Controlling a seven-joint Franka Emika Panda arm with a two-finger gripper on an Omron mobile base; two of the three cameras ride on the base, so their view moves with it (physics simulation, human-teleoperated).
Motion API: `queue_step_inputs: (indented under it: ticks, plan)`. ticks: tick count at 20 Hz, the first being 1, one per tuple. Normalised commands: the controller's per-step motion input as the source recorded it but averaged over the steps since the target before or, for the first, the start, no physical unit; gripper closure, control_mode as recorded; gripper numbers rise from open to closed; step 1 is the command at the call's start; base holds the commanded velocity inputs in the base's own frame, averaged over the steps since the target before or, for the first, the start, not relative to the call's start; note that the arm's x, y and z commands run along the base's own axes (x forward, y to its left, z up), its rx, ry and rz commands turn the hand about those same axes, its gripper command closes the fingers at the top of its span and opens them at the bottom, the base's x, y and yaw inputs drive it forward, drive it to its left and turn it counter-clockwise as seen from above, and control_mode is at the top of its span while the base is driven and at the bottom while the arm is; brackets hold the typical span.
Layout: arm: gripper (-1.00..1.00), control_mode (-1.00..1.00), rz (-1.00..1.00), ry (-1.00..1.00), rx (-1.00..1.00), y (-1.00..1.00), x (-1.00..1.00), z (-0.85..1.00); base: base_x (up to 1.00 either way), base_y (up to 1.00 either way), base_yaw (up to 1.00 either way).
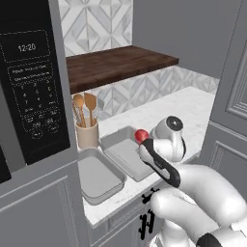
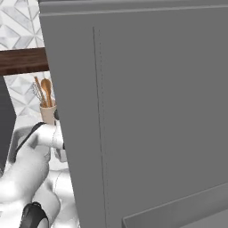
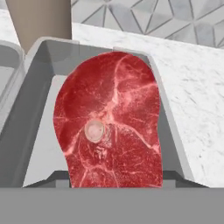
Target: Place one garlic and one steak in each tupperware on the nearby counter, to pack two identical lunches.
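In the left base view, two grey trays lie side by side at the left end of the surface (image 1: 169, 108). The left tray (image 1: 99, 176) reaches the front edge, and the right tray (image 1: 118, 144) sits just beside it, nearer the middle. A beige jar (image 1: 88, 135) of wooden spoons stands behind them toward the back edge, under the dark wooden shelf (image 1: 116, 65). A black microwave (image 1: 31, 82) fills the left side. The arm bends over the right tray. At its end the claw (image 1: 144, 141) is mostly hidden behind the wrist, and a bit of red steak (image 1: 141, 136) shows there, aloft above that tray.

In the right base view, a grey cabinet panel (image 2: 147, 111) blocks most of the scene. Left of it show the jar (image 2: 48, 112), the shelf (image 2: 22, 60) and part of the white arm.

In the hand view, the steak (image 3: 109, 127) stands on edge, facing the camera, over the right tray (image 3: 39, 109). Its lower end runs down to where the fingers sit, so the claw looks clamped on the steak, though the tips themselves are covered. The other tray (image 3: 8, 70) shows at the left edge, the jar (image 3: 39, 17) at the top left, and bare surface (image 3: 192, 87) to the right.
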Motion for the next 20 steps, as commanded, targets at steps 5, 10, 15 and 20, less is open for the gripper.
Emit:
queue_step_inputs:
  ticks: [5,10,15,20]
  plan:
    - [1.0,-1.0,0.0,0.13,0.0,0.04,0.42,-0.3,0.0,0.0,0.0]
    - [1.0,-1.0,0.0,0.11,0.0,0.07,0.37,-0.26,0.0,0.0,0.0]
    - [1.0,-1.0,0.0,-0.01,-0.02,0.12,0.25,-0.4,0.0,0.0,0.0]
    - [-1.0,-1.0,0.0,0.0,-0.01,0.1,0.34,-0.3,0.0,0.0,0.0]
